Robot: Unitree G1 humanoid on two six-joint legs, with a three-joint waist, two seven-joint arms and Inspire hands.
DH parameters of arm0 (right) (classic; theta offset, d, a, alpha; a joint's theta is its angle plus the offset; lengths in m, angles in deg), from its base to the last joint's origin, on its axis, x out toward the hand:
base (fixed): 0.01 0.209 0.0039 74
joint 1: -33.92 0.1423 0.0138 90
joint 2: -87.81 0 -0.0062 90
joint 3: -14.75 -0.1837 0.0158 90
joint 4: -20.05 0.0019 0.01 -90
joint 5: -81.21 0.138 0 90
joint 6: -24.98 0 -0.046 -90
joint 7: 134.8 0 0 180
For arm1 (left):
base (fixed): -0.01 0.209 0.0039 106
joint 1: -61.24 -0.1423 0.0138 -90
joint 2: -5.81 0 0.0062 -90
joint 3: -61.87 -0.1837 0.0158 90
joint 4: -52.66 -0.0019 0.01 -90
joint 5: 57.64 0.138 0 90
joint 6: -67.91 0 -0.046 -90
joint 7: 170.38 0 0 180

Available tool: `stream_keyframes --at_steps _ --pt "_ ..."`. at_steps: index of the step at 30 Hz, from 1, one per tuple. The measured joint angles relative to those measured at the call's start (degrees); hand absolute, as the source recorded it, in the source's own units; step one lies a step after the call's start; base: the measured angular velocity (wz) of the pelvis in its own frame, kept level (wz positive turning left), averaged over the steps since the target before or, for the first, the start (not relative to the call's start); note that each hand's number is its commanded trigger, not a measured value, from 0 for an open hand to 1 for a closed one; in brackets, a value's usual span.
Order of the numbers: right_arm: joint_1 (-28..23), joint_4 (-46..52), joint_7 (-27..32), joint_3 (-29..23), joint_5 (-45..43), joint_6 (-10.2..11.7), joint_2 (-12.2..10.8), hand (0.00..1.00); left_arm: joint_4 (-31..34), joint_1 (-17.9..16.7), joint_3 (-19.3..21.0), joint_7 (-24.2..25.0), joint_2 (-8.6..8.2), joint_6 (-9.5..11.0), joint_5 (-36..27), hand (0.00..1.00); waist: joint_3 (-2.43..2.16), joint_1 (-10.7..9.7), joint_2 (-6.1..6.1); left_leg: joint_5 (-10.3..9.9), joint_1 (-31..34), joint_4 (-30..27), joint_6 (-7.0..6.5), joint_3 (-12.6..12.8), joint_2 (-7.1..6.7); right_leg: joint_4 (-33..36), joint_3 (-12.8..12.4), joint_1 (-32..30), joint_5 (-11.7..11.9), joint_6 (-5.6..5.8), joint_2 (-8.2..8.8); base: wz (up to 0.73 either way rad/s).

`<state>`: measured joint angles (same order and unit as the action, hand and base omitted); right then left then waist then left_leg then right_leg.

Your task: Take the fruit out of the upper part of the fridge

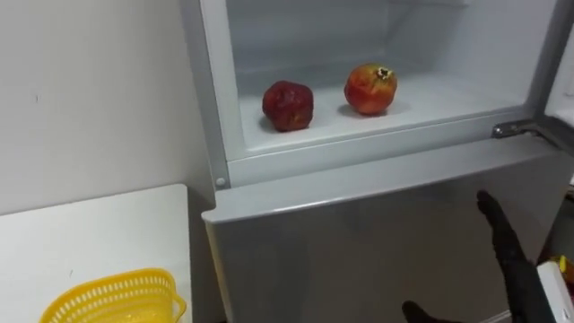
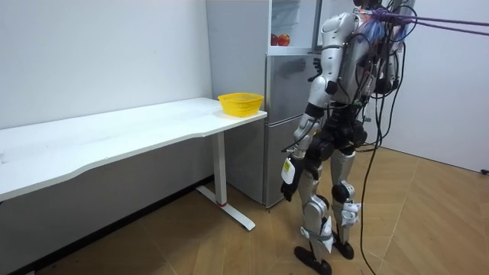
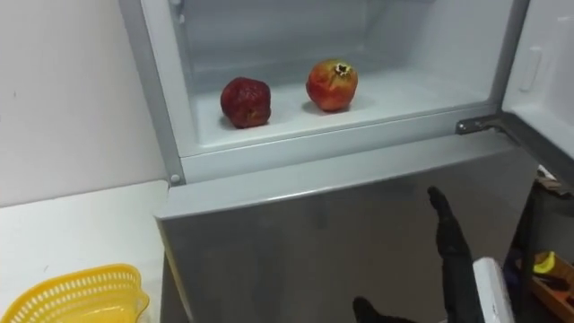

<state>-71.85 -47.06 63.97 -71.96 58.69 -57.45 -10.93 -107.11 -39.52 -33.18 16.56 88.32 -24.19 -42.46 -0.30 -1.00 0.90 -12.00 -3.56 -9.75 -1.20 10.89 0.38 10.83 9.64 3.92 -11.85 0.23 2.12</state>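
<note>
The upper fridge compartment [image 1: 359, 126] stands open in front of me. On its white shelf lie two red fruits. A dark red one [image 1: 288, 105] is at the left and a red-orange one with a small crown [image 1: 370, 88] is at the right. They lie apart from each other. My right hand [image 1: 507, 251] is low at the right, before the grey lower door [image 1: 377, 242], with its dark fingers straight and pointing up and nothing in it. It is well below the shelf. In the room view my left hand [image 2: 289, 186] hangs by my side.
A yellow mesh basket [image 1: 117, 301] sits on the white table [image 1: 99, 233] left of the fridge, against the white wall. The open upper door [image 1: 563, 81] stands at the right edge, with its hinge bracket [image 1: 516, 128] above my right hand.
</note>
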Motion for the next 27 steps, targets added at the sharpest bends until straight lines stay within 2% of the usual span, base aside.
stream_keyframes --at_steps 4,7,12,15,19,27 --pt "2.74 1.11 0.71 2.13 -0.15 0.46 0.04 0.00 -0.73 0.60 -0.92 -0.04 0.16 0.84 -0.02 0.00 -0.08 0.13 -0.50 0.01 0.02 0.00 0.01 -0.07 0.01 -0.19 -0.01 -0.02 0.02 -0.02 -0.04 0.00" --pt "4.61 2.52 1.20 2.26 -0.16 1.22 0.11 0.00 -1.12 1.22 -0.93 0.03 0.51 1.33 -0.01 0.00 0.36 0.24 -1.24 0.01 0.10 -0.01 0.01 -0.03 0.00 -0.28 0.00 -0.18 0.02 -0.02 -0.05 0.00" --pt "7.13 3.50 1.29 2.19 1.04 3.01 0.39 0.00 -1.00 1.70 -0.90 0.73 1.04 1.81 0.01 0.00 0.20 0.10 -1.49 0.00 0.69 0.07 0.00 -0.28 0.13 -0.35 0.45 -0.32 0.06 0.03 0.00 0.02" --pt "10.48 3.49 2.14 2.14 2.82 3.09 1.67 0.00 -1.31 2.11 -0.92 0.78 1.05 2.25 0.07 0.00 0.15 0.40 -1.40 0.02 0.94 0.02 0.03 -0.37 0.02 -0.10 0.68 -0.64 0.18 -0.04 0.00 0.00" --pt "14.81 3.49 4.61 2.03 2.55 4.74 2.55 0.00 -2.03 2.32 -1.63 0.76 1.19 2.47 0.07 0.00 0.16 1.24 -1.55 0.10 0.28 -0.33 0.11 -0.52 0.08 -0.20 1.18 0.06 0.22 -0.10 0.00 0.04" --pt "17.59 3.42 6.45 1.69 2.96 5.58 3.07 0.00 -1.86 2.30 -1.90 1.15 1.75 2.45 0.17 0.00 0.25 1.65 -2.89 0.11 1.08 -1.34 0.14 -2.48 0.09 -0.22 3.13 0.78 0.33 -0.27 0.13 0.12"
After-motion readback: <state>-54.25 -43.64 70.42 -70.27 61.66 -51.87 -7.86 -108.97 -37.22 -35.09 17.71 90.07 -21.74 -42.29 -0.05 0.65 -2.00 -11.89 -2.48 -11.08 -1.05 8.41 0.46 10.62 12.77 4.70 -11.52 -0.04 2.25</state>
